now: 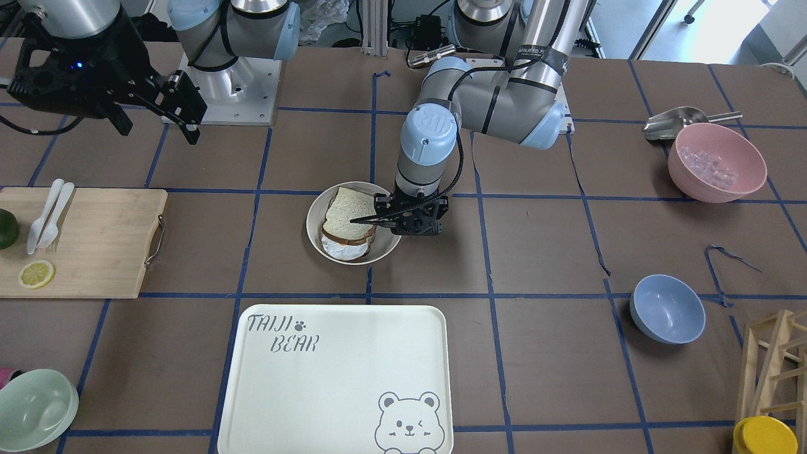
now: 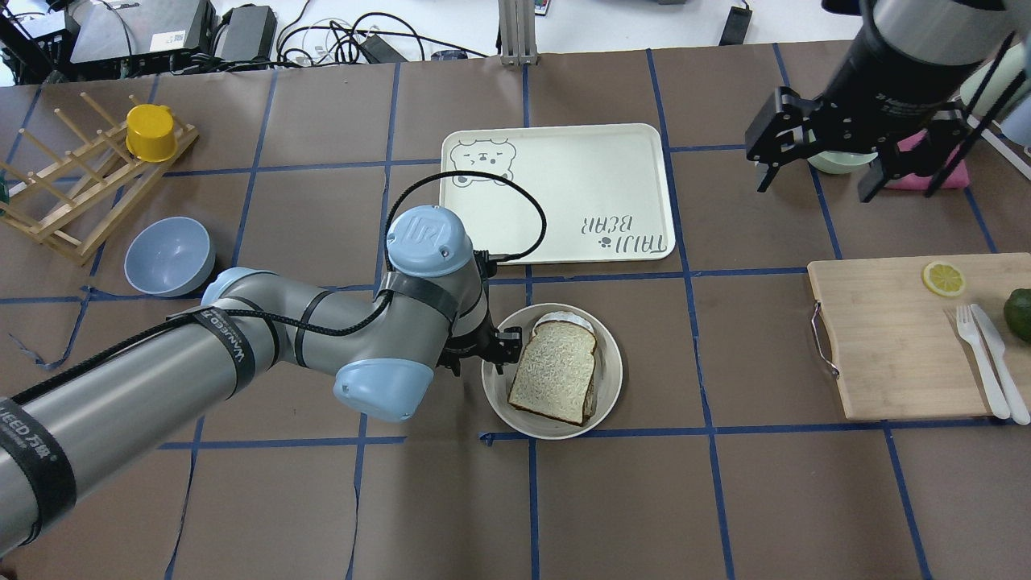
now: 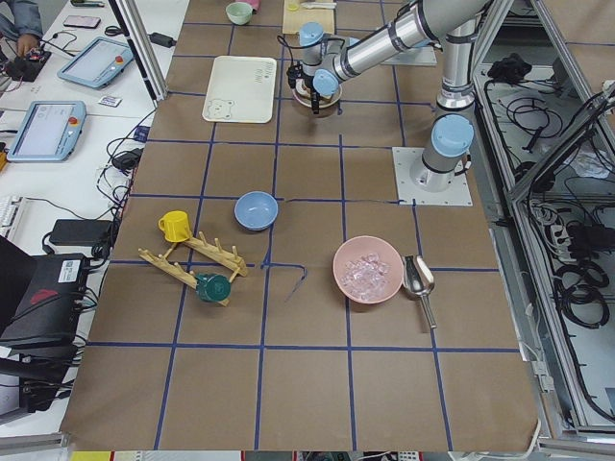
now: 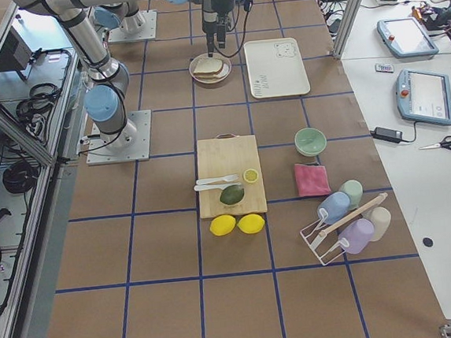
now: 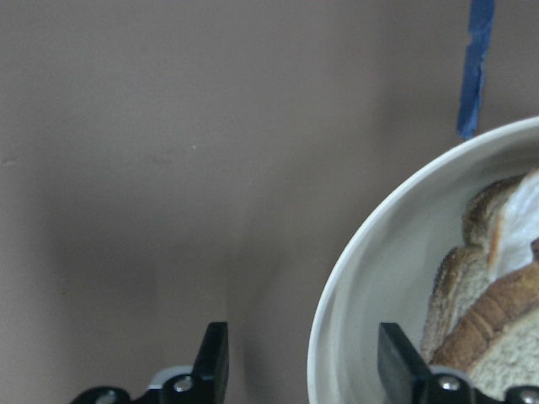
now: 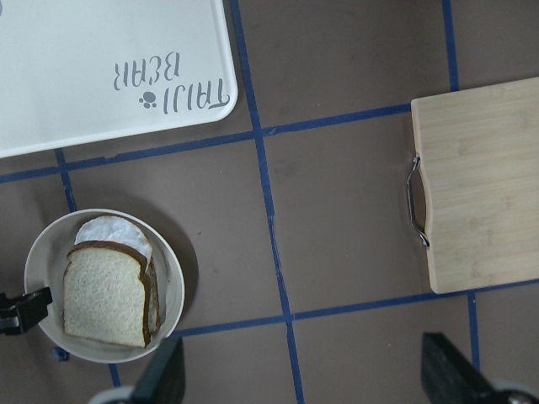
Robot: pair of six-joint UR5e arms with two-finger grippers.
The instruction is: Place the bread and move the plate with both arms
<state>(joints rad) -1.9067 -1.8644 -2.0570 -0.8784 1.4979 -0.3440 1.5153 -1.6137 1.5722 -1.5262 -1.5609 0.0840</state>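
left gripper (image 1: pixel 403 221): low at the plate (image 2: pixel 614 379) rim, jaws apart, one finger outside and one inside, not clamped | right gripper (image 2: pixel 817 169): raised, well apart from the plate, jaws spread wide, holding nothing | bread (image 2: pixel 556 374): lies in the plate, overlapping a smaller slice (image 2: pixel 564 324) | plate: on the table near the bear tray (image 2: pixel 564 217)

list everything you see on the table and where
bread: 1, brown-crusted, atop paler slice on plate
plate: 1, cream, table centre
tray: 1, cream, beyond plate
cutting board: 1, wooden, robot's right
lemon slice: 1, yellow, on board
cutlery: 2, white, on board
blue bowl: 1, blue, robot's left
pink bowl: 1, pink, robot's left
green bowl: 1, pale green, far right
yellow cup: 1, yellow, on rack
left gripper: 1, black, open astride plate rim
right gripper: 1, black, open, raised
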